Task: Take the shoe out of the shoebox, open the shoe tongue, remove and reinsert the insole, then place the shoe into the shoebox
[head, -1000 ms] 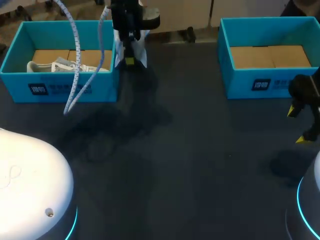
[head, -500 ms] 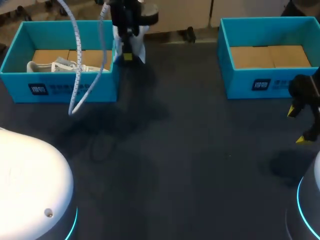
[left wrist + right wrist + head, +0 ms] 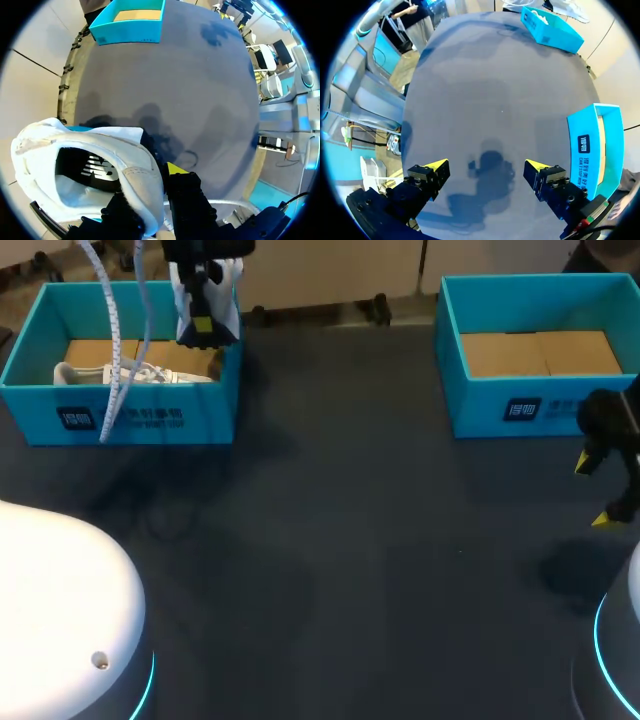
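My left gripper point(image 3: 203, 324) hangs over the back right corner of the left blue shoebox point(image 3: 130, 420), shut on the collar of a white shoe point(image 3: 228, 308). In the left wrist view the white shoe point(image 3: 85, 165) fills the space by my left gripper point(image 3: 152, 172): one yellow-tipped finger point(image 3: 175, 169) presses its outer wall, the other is hidden inside the opening. A second white shoe point(image 3: 125, 372) lies inside that box. My right gripper point(image 3: 598, 490) stands open well above the table in front of the right shoebox point(image 3: 520, 405), nothing between its fingers point(image 3: 436, 166).
A braided cable point(image 3: 108, 390) from my left arm dangles in front of the left box. The right shoebox point(image 3: 597, 145) holds only brown cardboard and sits close beside my right gripper point(image 3: 486, 167). The dark table point(image 3: 350, 560) spreads between both boxes.
My left arm has carried the white shoe leftward and back, from beside the left box to above its back right corner. The cable swung along. The right arm kept still.
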Tool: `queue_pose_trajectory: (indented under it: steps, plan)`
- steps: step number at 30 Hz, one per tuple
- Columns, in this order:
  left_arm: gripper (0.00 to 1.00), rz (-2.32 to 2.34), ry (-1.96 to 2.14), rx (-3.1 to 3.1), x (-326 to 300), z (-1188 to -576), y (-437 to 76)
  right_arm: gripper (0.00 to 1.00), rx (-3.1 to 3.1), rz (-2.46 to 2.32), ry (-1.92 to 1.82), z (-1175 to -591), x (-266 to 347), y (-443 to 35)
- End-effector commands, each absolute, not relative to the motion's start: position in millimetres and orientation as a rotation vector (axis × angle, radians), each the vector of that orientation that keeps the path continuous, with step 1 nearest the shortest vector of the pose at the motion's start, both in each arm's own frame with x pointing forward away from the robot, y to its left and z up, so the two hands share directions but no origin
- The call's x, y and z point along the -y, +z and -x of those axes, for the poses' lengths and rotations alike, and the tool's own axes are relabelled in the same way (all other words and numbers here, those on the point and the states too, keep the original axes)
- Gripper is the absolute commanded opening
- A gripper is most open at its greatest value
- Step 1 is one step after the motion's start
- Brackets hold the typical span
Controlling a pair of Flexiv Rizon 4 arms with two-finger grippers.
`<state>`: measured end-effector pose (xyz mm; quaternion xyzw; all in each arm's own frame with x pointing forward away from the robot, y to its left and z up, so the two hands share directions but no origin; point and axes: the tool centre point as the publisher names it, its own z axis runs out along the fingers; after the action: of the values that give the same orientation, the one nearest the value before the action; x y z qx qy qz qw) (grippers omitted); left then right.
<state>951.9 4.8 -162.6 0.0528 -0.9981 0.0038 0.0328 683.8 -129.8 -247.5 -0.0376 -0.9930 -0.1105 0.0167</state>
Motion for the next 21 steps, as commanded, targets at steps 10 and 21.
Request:
queue_pose_trajectory:
  steps: [10, 21]
  plan:
    - [0.00, -0.057, 0.016, 3.072, -42.5, -978.5, -153.2, 1.00, 3.088, 0.117, -0.339, -683.7, 129.3, -248.7]
    - [0.00, 0.088, -0.016, 3.041, -69.0, -1003.6, -161.7, 1.00, 3.088, 0.117, -0.339, -683.7, 129.3, -248.7]
